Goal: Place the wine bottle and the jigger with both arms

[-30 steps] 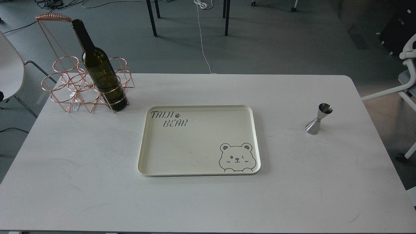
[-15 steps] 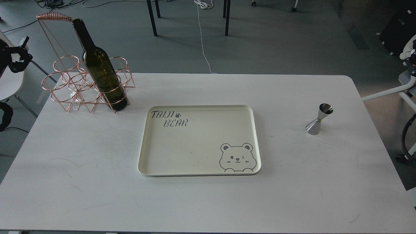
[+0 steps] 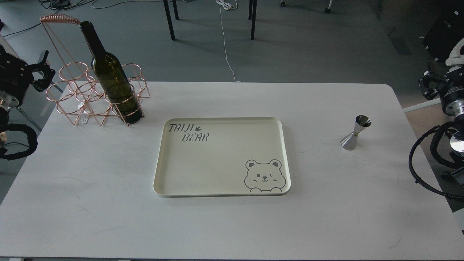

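Note:
The dark olive-green wine bottle [image 3: 112, 78] stands upright in the front right ring of a copper wire rack [image 3: 78, 96] at the table's far left. The steel jigger [image 3: 356, 133] stands upright on the table at the right. My left gripper [image 3: 46, 67] is at the left edge, just left of the rack, with its two fingers apart and empty. My right gripper [image 3: 427, 84] is at the right edge, beyond the table's side and right of the jigger. It is small and dark, so its fingers cannot be told apart.
A cream tray [image 3: 163, 181] printed with a bear and "TAIJI BEAR" lies in the middle of the white table [image 3: 90, 217]. Black cables [image 3: 417, 170] hang off my right arm. Chairs and table legs stand on the floor behind.
Both arms have come into view from the sides: the left gripper has moved right toward the rack, and the right arm has moved in toward the table's right edge. The bottle and jigger have not moved.

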Controlling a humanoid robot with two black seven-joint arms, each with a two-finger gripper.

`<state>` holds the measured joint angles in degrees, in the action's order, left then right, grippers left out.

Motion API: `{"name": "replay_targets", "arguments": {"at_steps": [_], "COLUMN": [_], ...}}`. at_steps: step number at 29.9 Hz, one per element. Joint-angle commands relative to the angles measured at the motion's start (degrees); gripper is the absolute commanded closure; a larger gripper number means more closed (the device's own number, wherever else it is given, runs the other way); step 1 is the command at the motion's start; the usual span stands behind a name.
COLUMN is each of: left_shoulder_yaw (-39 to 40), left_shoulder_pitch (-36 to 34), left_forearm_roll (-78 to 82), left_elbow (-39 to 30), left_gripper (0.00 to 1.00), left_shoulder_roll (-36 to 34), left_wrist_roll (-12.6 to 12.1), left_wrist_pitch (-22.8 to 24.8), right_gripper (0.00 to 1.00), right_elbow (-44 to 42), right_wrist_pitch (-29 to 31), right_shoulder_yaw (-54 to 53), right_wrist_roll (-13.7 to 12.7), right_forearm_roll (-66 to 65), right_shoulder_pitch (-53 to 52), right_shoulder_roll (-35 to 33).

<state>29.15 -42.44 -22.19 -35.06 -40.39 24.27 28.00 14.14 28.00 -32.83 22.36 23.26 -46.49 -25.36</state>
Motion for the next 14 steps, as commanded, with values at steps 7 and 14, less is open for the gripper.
{"name": "replay_targets", "arguments": {"at_steps": [7, 14], "left_shoulder_yaw": [1.4, 1.9], "left_shoulder_pitch": [3.1, 4.6], "left_forearm_roll": [-0.4, -0.3], "left_elbow": [0.0, -0.1], "left_gripper": [0.02, 0.02], "left_shoulder_roll": [0.1, -0.2], "left_wrist_roll": [0.0, 0.1], "left_wrist_pitch": [0.0, 0.0], "right_gripper": [0.01, 0.01], "right_elbow": [-0.2, 0.0], "right_wrist_pitch": [0.0, 0.0], "right_shoulder_yaw": [-2.7, -2.6], "right_wrist_roll": [-2.2, -2.2], "right_forearm_roll": [-0.1, -0.4], "right_shoulder_pitch": [2.3, 1.9], "right_shoulder_roll": [0.2, 0.2]}}
